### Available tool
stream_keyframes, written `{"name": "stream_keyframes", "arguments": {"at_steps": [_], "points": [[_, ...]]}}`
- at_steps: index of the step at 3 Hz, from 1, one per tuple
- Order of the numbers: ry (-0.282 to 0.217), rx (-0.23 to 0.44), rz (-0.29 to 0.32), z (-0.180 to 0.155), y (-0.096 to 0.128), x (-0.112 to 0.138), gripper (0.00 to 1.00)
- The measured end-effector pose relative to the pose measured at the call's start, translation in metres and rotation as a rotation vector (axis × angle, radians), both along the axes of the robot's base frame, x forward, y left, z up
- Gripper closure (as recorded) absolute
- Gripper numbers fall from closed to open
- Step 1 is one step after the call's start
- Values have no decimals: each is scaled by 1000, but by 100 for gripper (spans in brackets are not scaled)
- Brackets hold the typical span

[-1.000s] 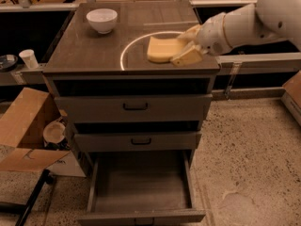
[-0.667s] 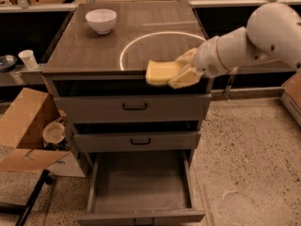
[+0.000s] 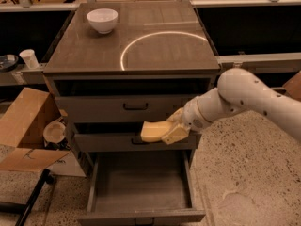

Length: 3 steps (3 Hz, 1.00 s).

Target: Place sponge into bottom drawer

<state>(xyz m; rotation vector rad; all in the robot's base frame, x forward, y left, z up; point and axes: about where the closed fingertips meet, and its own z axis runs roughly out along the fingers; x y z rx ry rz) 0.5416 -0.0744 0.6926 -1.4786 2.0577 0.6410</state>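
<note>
The pale yellow sponge (image 3: pixel 154 131) is held in my gripper (image 3: pixel 170 130), which is shut on it. Both hang in front of the middle drawer's face, above the open bottom drawer (image 3: pixel 141 185). The bottom drawer is pulled out and its flat grey floor shows nothing in it. My white arm reaches in from the right.
A white bowl (image 3: pixel 102 20) stands at the back left of the cabinet top (image 3: pixel 94 55). The two upper drawers (image 3: pixel 127 108) are nearly shut. An open cardboard box (image 3: pixel 23 126) sits on the floor at left, with a paper cup (image 3: pixel 29 58) on a shelf behind.
My gripper has carried the sponge down from the cabinet top's front edge, past the top drawer, to in front of the middle drawer.
</note>
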Motion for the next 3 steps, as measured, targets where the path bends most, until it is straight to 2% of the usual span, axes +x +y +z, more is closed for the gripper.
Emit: {"name": "stream_keyframes", "arguments": {"at_steps": [1, 2, 3], "points": [[182, -30, 21, -94, 2, -35, 100], [231, -30, 27, -118, 4, -44, 100], [231, -30, 27, -118, 4, -44, 100]]}}
